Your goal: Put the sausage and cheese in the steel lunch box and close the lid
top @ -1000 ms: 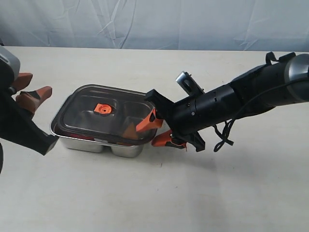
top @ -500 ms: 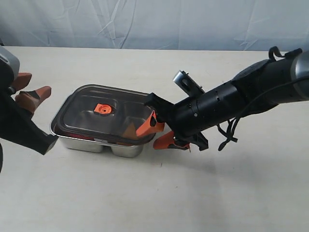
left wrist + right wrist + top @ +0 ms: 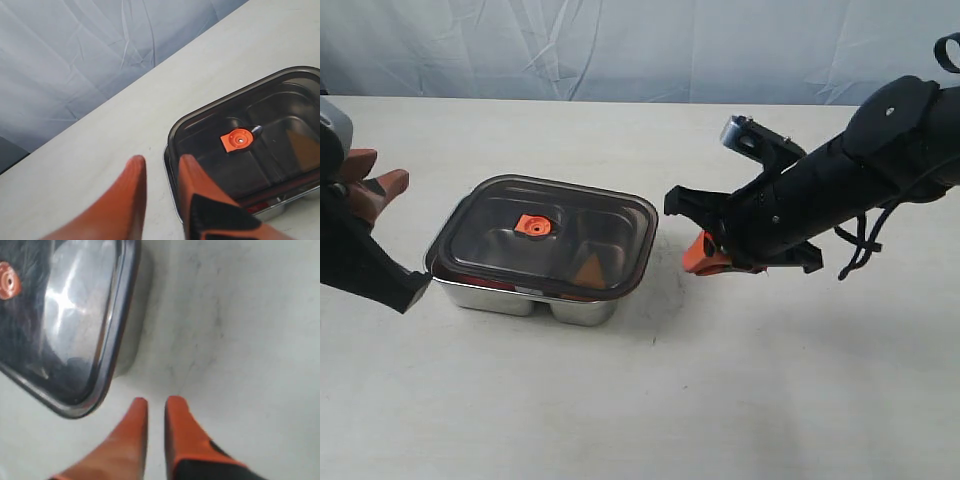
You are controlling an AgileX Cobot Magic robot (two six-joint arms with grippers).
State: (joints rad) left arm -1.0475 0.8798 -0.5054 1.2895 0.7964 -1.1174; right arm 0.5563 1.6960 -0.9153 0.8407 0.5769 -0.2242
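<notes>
The steel lunch box [image 3: 570,310] stands left of centre with the dark translucent lid [image 3: 610,225] lying on top, its orange valve [image 3: 531,226] in the middle. Through the lid the cheese [image 3: 587,268] shows as an orange wedge in the smaller compartment. A red strip under the lid's front-left edge may be the sausage; I cannot tell. My right gripper [image 3: 688,262] hovers just right of the box, clear of it, fingers nearly together and empty. My left gripper [image 3: 390,167] sits off the box's left end, open and empty. The left wrist view shows the lid [image 3: 270,110] beyond the gripper [image 3: 161,159].
The cream table [image 3: 650,400] spreads around the box, with a wrinkled pale backdrop [image 3: 640,50] behind it. The right arm's black body [image 3: 820,195] slants above the table at the right. In the right wrist view the lid's corner [image 3: 70,315] lies beside the gripper [image 3: 157,400].
My right gripper let go of the lid's right end, pulled back to the right and narrowed its fingers. The lid now lies flat on the box. The left fingers drew closer together.
</notes>
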